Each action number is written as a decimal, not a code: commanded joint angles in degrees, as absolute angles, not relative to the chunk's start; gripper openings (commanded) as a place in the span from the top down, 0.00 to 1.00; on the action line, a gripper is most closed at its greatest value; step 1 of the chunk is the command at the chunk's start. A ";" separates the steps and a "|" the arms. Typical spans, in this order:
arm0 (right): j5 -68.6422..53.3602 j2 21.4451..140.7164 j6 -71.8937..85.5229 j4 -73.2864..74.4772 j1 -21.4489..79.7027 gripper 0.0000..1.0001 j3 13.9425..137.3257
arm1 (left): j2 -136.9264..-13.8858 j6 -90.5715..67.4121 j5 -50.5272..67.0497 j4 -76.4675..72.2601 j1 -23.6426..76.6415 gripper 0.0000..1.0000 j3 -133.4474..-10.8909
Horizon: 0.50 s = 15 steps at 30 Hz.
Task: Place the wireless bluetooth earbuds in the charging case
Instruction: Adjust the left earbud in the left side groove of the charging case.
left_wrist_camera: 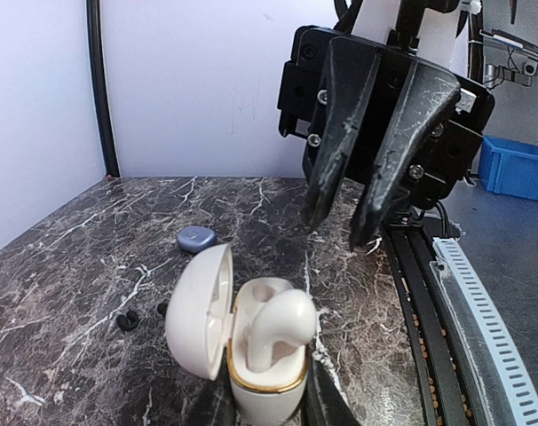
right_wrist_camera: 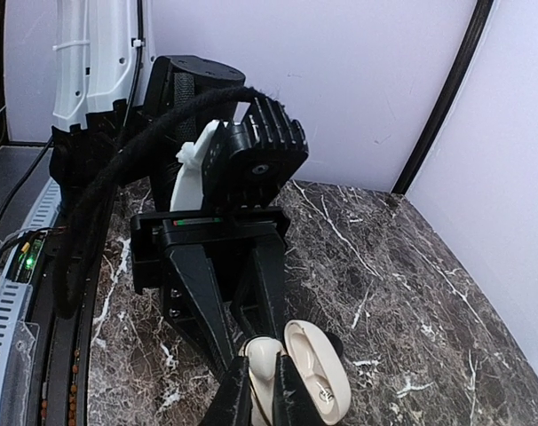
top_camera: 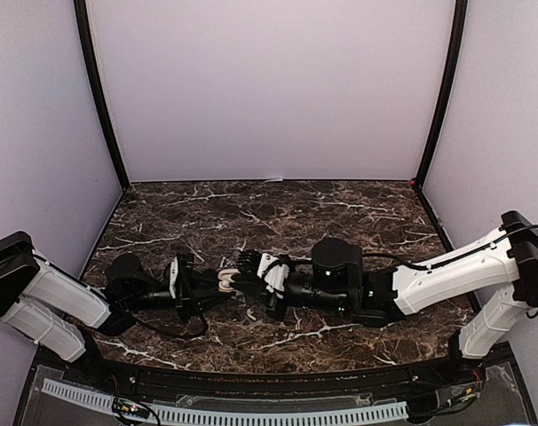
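The white charging case (left_wrist_camera: 267,405) with a gold rim stands upright, its lid (left_wrist_camera: 198,311) swung open to the left. My left gripper (left_wrist_camera: 267,386) is shut on the case body. One white earbud (left_wrist_camera: 282,324) rests in the case, its rounded top standing above the rim. My right gripper (left_wrist_camera: 338,232) hangs just above it, fingers a narrow gap apart with nothing between them. In the right wrist view the earbud (right_wrist_camera: 262,353) shows through that gap in my right gripper (right_wrist_camera: 262,395). From above, both grippers meet at the case (top_camera: 225,282) at table centre.
A small blue oval case (left_wrist_camera: 196,238) lies closed on the marble behind the white case. A tiny dark bud (left_wrist_camera: 127,319) sits to the left of the lid. A cable track (left_wrist_camera: 482,337) runs along the table edge, with a blue bin (left_wrist_camera: 518,169) beyond it.
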<state>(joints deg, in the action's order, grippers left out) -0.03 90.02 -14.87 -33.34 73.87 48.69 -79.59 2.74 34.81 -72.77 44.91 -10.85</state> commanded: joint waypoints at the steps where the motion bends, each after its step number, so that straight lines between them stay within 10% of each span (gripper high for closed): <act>1: -0.04 89.74 -15.68 -32.83 74.67 0.93 49.07 | -79.72 2.29 34.72 -74.62 45.18 0.93 -10.90; 15: -0.31 93.73 -16.76 -30.61 74.99 1.00 51.73 | -79.54 2.50 34.89 -74.36 45.18 0.93 -10.90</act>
<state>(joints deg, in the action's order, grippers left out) -0.23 92.51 -16.03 -29.95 74.41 49.98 -79.59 2.55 34.79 -72.77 44.91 -10.85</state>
